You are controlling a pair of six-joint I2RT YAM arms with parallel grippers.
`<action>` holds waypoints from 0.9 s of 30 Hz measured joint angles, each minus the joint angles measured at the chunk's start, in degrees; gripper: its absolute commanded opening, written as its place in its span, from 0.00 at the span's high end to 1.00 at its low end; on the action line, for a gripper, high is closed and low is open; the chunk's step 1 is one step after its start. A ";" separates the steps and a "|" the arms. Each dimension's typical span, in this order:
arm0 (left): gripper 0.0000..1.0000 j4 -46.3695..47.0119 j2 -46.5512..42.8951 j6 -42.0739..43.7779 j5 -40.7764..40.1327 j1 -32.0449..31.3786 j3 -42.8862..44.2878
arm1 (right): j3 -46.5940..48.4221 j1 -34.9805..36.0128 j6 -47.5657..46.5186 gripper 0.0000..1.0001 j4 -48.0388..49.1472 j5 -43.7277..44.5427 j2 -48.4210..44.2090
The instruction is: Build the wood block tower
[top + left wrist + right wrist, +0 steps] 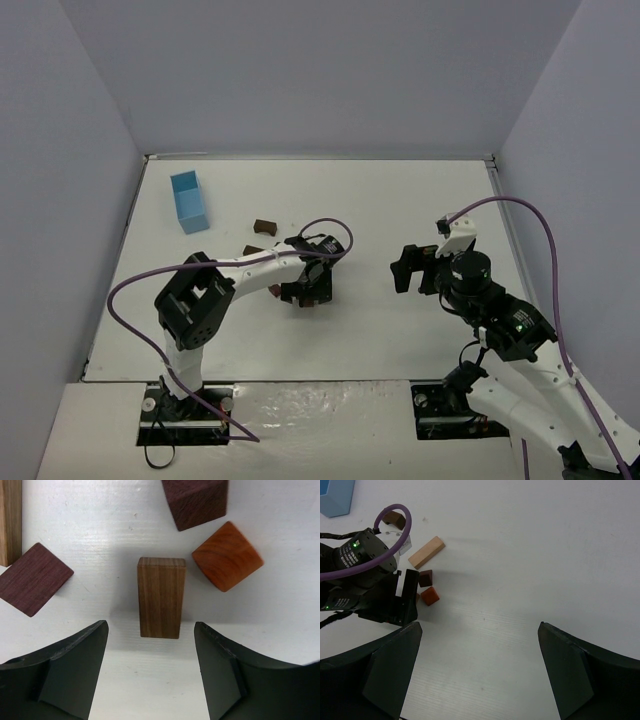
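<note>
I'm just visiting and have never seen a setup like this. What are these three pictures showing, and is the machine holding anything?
These are two robot arms bolted to a white table, each ending in a two-finger gripper. One picture looks down from above; the other two come from cameras on each wrist, so the dark shapes at the bottom are that arm's own fingers. The left gripper is open over a brown block, with an orange block and dark blocks beside it. The right gripper is open over bare table. A tan bar and a blue box lie farther off. Nothing is held, and no blocks are stacked yet.
</note>
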 measured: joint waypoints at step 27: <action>0.47 -0.49 2.52 -2.08 -0.81 1.72 5.04 | 0.00 0.00 0.35 0.00 -0.02 0.85 -1.38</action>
